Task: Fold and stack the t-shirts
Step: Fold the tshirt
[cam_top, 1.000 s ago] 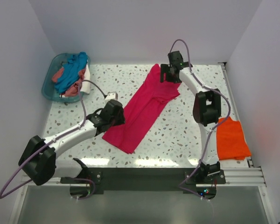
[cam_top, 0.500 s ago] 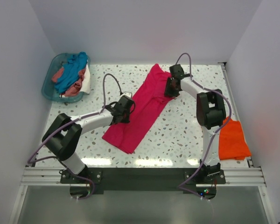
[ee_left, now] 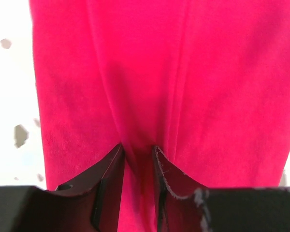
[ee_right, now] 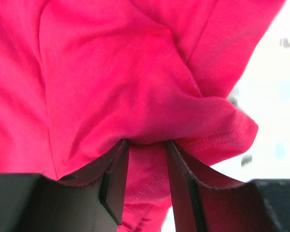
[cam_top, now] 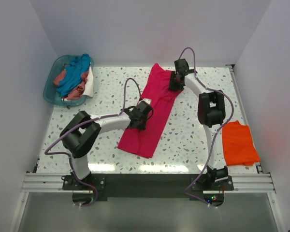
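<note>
The large magenta-pink t-shirt (cam_top: 152, 113) lies folded lengthwise as a long strip on the speckled table, running from back centre toward the front. My left gripper (cam_top: 144, 116) is shut on a lengthwise crease near the middle; the cloth is pinched between the fingers in the left wrist view (ee_left: 137, 159). My right gripper (cam_top: 175, 83) is shut on the shirt's far right edge, with the cloth bunched between the fingers in the right wrist view (ee_right: 145, 159). A folded orange t-shirt (cam_top: 238, 143) lies at the right edge. Teal, salmon and white tees (cam_top: 75, 75) sit heaped in the basin.
The translucent teal basin (cam_top: 51, 89) stands at the back left corner. White walls close in the table on the left, back and right. A metal rail (cam_top: 150, 182) runs along the near edge by the arm bases.
The left gripper has moved right with the magenta shirt, so the strip has shifted and turned to lie more upright. The left arm has stretched out farther right; the right gripper moved back.
</note>
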Robot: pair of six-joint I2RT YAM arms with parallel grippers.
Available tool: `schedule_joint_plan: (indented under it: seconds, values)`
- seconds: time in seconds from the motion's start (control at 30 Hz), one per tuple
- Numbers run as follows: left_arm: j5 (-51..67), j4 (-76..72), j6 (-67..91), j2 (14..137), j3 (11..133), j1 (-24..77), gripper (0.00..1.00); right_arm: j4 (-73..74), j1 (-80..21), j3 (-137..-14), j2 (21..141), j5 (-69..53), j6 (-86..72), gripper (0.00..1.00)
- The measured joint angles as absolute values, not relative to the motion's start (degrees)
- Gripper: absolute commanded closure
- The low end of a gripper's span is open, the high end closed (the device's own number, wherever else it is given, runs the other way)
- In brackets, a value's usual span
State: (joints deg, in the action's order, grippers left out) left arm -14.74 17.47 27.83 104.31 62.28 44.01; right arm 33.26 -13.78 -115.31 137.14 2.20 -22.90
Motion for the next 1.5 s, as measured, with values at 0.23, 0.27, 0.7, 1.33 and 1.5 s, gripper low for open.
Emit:
schedule_joint_plan:
  seconds: [0.23,0.27,0.7,1.33,1.5]
  values:
    - [-10.92,16.95,27.86,110.28,69.95,46.78,0.47,34.94,-13.28,-130.02,145.6,1.74,-17.52,0.27]
    - [-10.07,16.84,27.92,111.24,71.26,46.98,0.4,35.09,-13.21,-131.63,146.54,1.5,-16.78,0.23]
    - [-5.96,14.68,29.98,102.24,68.36,44.36,0.29,38.02,-12.82,-129.88,140.49,3.49,-12.93,0.01]
    - [-3.07,13.85,35.99,80.42,39.07,43.27,0.46,28.1,-34.3,-43.18,75.18,1.43,-34.33,0.38]
    - [-1.72,12.53,36.21,79.15,38.5,43.29,0.47,27.97,-39.03,-39.03,68.82,2.35,-40.07,0.39]
